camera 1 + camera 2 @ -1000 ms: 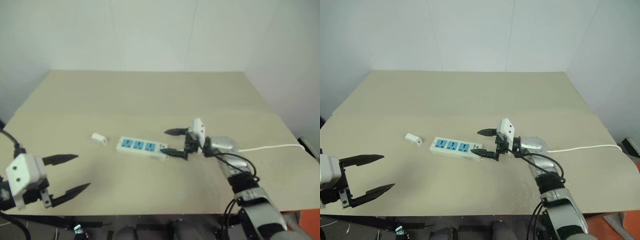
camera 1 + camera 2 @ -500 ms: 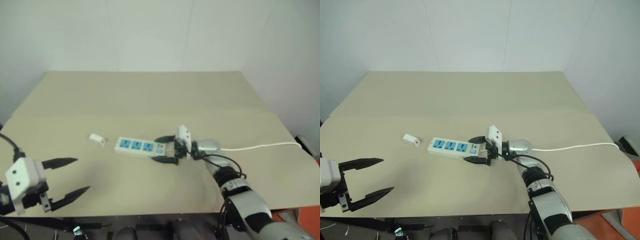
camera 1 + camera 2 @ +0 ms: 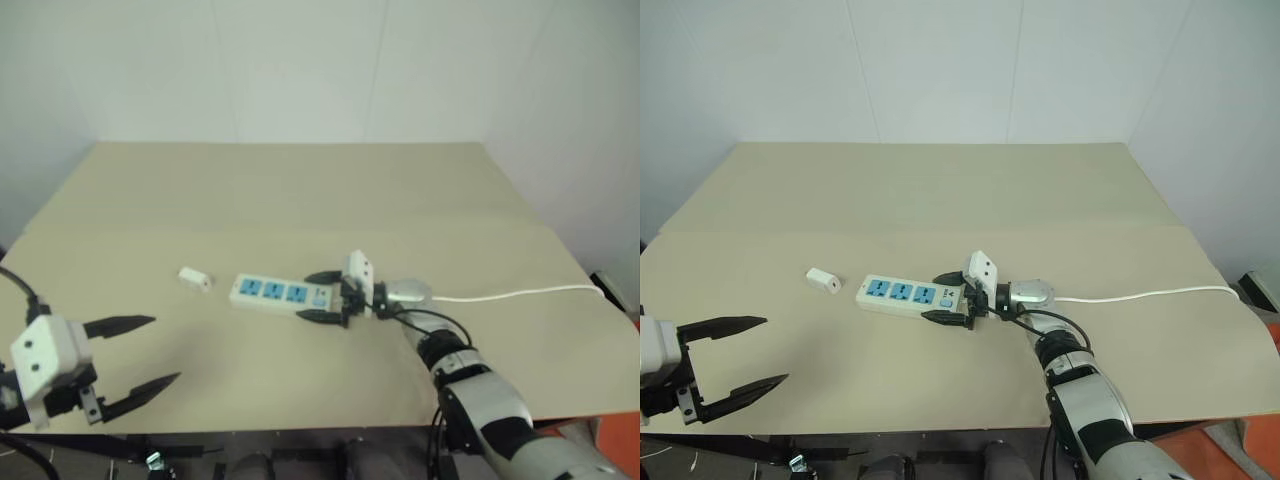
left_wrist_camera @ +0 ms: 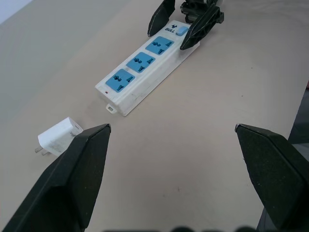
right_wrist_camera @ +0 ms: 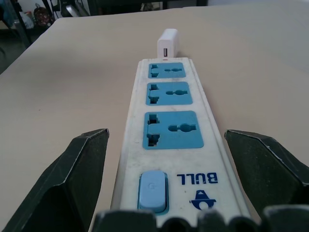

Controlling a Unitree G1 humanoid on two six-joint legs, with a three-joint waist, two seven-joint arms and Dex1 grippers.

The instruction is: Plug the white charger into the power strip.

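The power strip's (image 3: 283, 294) cord (image 3: 520, 294) ran off the desk's (image 3: 300, 190) right edge, and the white charger's (image 3: 195, 278) prongs were plain to see.

white power strip (image 3: 912, 295) with three blue socket faces, a pale blue switch and blue lettering; white charger (image 3: 823, 280); beige tabletop (image 3: 940, 200); black-fingered right pincer (image 3: 946, 298).

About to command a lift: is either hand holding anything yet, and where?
Nothing is held. The right hand is open, its fingers straddling the switch end of the power strip without clamping it. The left hand hangs open, empty.
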